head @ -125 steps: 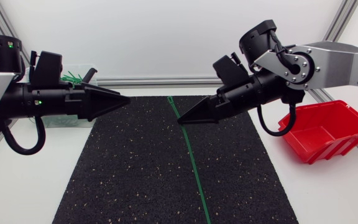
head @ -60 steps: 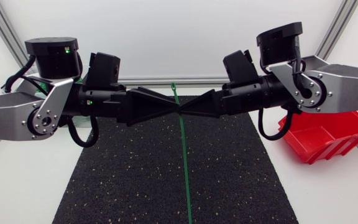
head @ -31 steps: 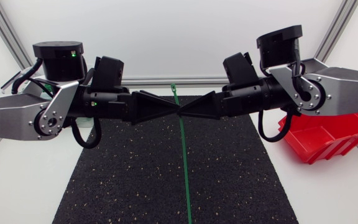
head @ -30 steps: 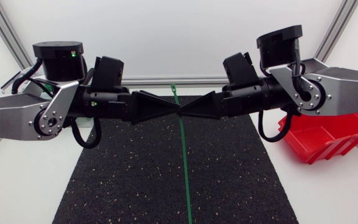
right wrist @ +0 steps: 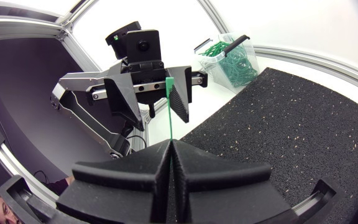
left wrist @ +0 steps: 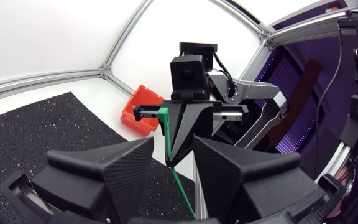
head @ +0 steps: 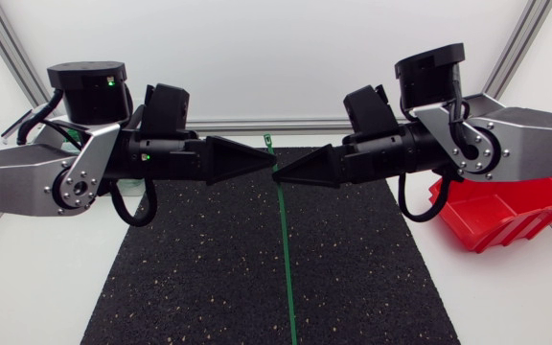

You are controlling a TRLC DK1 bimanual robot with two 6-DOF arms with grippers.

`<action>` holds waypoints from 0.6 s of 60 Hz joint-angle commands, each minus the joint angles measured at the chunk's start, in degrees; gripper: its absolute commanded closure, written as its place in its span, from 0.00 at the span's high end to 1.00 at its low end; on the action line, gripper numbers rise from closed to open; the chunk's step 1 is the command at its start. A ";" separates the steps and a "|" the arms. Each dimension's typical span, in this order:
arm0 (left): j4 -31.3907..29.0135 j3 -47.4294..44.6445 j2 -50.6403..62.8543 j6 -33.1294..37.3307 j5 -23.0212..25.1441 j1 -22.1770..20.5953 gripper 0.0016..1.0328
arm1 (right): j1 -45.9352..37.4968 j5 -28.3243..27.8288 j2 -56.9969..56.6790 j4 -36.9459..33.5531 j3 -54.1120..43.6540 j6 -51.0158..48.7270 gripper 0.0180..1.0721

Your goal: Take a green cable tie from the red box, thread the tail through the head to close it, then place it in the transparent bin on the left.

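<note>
"What is the robot doing with the green cable tie (head: 284,249)?"
"The right gripper (head: 278,177) pinches it tight near its head. The long tail sticks out over the black mat (head: 190,268). The red box (head: 506,206) sits far off"
"And the left gripper (head: 268,165)?"
"Its fingers are apart. The tie runs between them, but they do not squeeze it. Threading looks not yet begun"
"What comes next?"
"Probably the left one must grab the tie, so the tail can bend round into the head. Then it goes in the transparent bin (right wrist: 225,43)"

Speckled black mat (head: 190,268), white table (head: 27,287)
</note>
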 commanded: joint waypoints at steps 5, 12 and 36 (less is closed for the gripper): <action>0.84 1.15 0.45 -1.49 -0.54 0.40 0.26 | 0.20 -0.43 -1.10 0.61 -1.11 1.63 0.06; 1.11 1.06 0.45 -1.57 -0.89 0.40 0.23 | 0.37 -0.43 -1.01 0.78 -1.29 1.63 0.06; 3.74 0.71 0.36 -3.33 -0.98 0.40 0.04 | 1.07 -0.34 -1.18 1.05 -1.90 1.72 0.06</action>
